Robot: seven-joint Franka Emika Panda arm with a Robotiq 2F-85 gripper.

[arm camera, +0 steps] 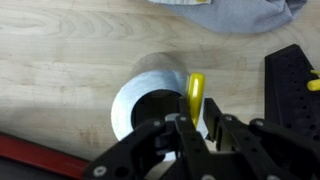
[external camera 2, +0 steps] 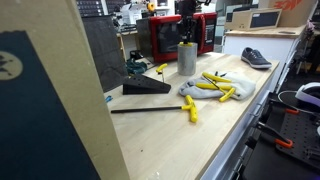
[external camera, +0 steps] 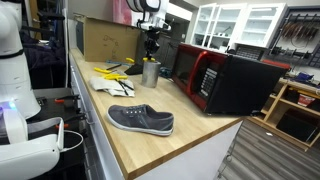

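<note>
Pincer (arm camera: 200,128) fingers close on the lower end of a yellow stick (arm camera: 196,95) in the wrist view, gripping it right over the dark mouth of a metal cup (arm camera: 140,85). In both exterior views the pincer (external camera: 151,50) (external camera 2: 186,36) hangs directly above the cup (external camera: 151,72) (external camera 2: 187,58), which stands upright on the wooden surface (external camera: 190,125), just in front of a red and black microwave (external camera: 225,80). Near the cup lies a crumpled grey cloth (external camera 2: 200,95) with several more yellow sticks (external camera 2: 215,85) on it, and another one (external camera 2: 190,108) rests on the bare wood just beside the cloth. A grey shoe (external camera: 140,120) sits well apart from the cup, towards the end of the surface, and a cardboard box (external camera: 105,40) stands behind the cloth.
</note>
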